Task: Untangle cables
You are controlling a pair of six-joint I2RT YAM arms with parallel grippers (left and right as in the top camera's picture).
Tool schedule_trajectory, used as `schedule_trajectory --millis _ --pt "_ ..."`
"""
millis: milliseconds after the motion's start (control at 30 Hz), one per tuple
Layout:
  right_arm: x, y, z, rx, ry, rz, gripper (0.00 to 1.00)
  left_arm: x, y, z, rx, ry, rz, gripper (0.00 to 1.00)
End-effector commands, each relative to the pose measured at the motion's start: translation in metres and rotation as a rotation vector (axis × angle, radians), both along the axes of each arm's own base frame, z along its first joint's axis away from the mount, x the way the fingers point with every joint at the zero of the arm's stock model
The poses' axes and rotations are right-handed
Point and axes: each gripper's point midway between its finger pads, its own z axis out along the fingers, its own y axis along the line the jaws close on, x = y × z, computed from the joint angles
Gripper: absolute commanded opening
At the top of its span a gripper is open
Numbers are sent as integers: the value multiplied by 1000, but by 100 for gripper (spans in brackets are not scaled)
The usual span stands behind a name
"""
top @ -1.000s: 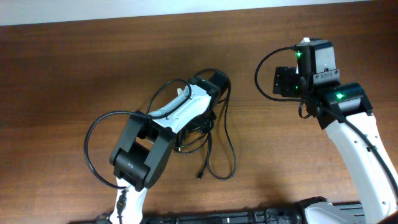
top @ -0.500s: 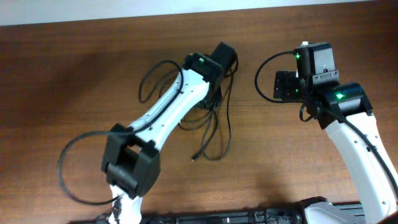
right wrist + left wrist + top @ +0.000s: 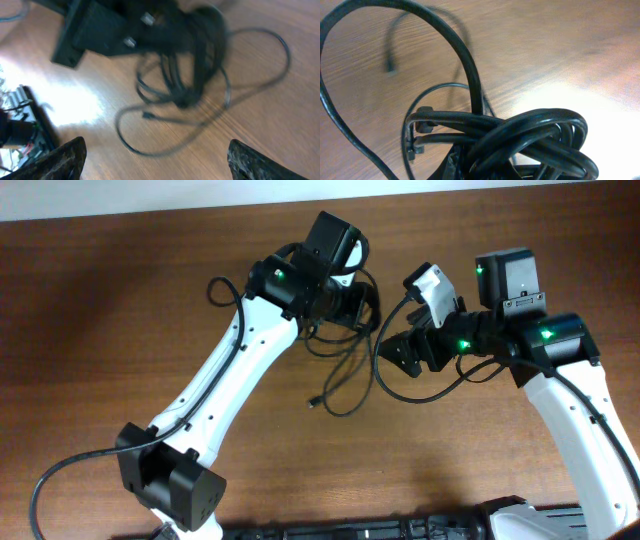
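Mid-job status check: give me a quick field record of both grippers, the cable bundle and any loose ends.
left gripper: shut on the cables, bundle close to its camera
right gripper: open, nothing between its fingers, pointed toward the bundle
cables: one knotted bundle, loops trailing onto the table
loose plug end: on the table, apart from both grippers
untangling: not yet done
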Motion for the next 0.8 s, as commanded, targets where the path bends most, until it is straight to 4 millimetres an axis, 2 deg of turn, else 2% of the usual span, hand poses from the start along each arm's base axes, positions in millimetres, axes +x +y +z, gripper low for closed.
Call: schedule_trajectory --millis 0,167,267,400,433,467,500,533,600,667,733,767 --pt "-3 10 9 49 -42 78 89 -20 -25 34 -155 -10 -163 0" --pt "7 0 3 -15 -67 31 88 -27 -28 38 -183 14 -184 0" --pt "9 -2 2 -33 -70 19 88 -30 -16 56 -186 -33 -201 0" --pt "11 -2 4 -20 -67 2 88 -43 -14 78 -213 -82 -262 0" --pt "12 0 6 -3 -70 3 84 -50 -18 85 -235 -98 -319 0" --pt "11 3 9 16 -74 16 73 -53 -19 87 -244 -100 -339 0" --pt "9 10 16 63 -83 51 57 -53 -19 87 -244 -102 -338 0" --pt "7 14 20 89 -90 70 46 -53 -19 87 -244 -101 -338 0" --pt "7 19 28 125 -109 97 41 -53 -19 87 -244 -100 -339 0" --pt "8 20 29 126 -119 98 6 -53 -19 87 -244 -100 -338 0" --pt "8 20 29 126 -119 97 4 -53 -19 87 -243 -100 -338 0" --pt "8 19 29 125 -119 97 4 -53 -19 87 -243 -100 -337 15"
